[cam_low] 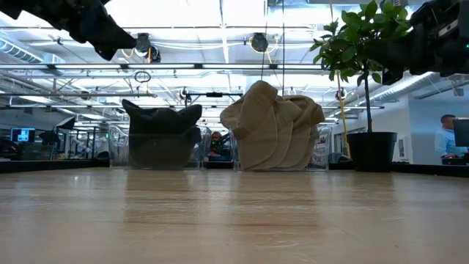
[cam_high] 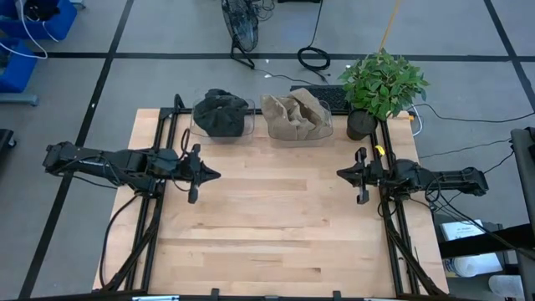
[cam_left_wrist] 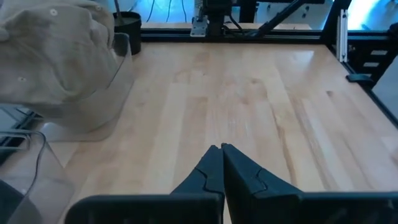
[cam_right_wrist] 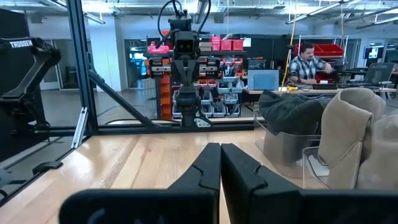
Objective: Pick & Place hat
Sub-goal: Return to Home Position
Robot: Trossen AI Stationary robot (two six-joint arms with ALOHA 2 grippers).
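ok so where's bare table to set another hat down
The whole middle of the table is bare, from the left gripper across to the right gripper and down to the near edge. Crowded only along the far edge: black-cap bin, brown-cap bin, potted plant.

The right gripper (cam_right_wrist: 220, 147) is high over the wooden desk (cam_right_wrist: 137, 165), with its two dark fingers pressed together and nothing between them. To one side, the black caps (cam_right_wrist: 297, 112) are piled in a clear bin (cam_right_wrist: 280, 148), and the brown caps (cam_right_wrist: 357, 134) are just beside them, closer to the camera. The left arm (cam_right_wrist: 184, 62) stands at the far edge of the desk, and a person (cam_right_wrist: 306, 63) sits in the room behind.
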